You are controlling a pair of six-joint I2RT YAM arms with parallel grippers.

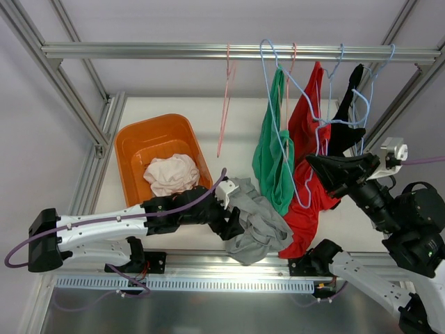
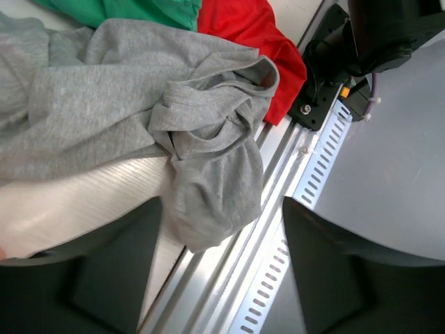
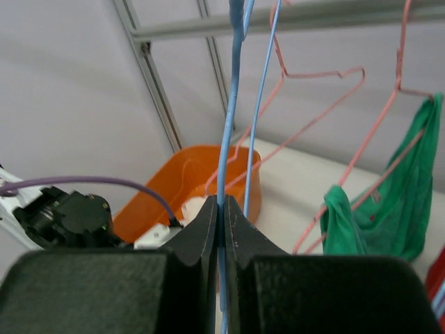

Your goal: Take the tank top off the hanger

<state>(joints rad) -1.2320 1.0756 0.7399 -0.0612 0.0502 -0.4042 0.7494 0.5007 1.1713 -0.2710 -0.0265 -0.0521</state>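
Note:
A grey tank top (image 1: pixel 256 224) lies crumpled on the table's near edge, off any hanger. In the left wrist view its grey cloth (image 2: pixel 139 118) reaches down between my open fingers. My left gripper (image 1: pixel 233 221) (image 2: pixel 222 236) is open right beside it and holds nothing. My right gripper (image 1: pixel 314 163) (image 3: pixel 222 209) is shut on the wire of a bare blue hanger (image 1: pixel 288 146) (image 3: pixel 233 104) that is off the rail (image 1: pixel 174 50).
A green top (image 1: pixel 272 160), a red top (image 1: pixel 309 181) and a black top (image 1: pixel 348 118) hang on hangers. An empty pink hanger (image 1: pixel 226 97) hangs to their left. An orange bin (image 1: pixel 149 129) holds a pale cloth (image 1: pixel 172 174).

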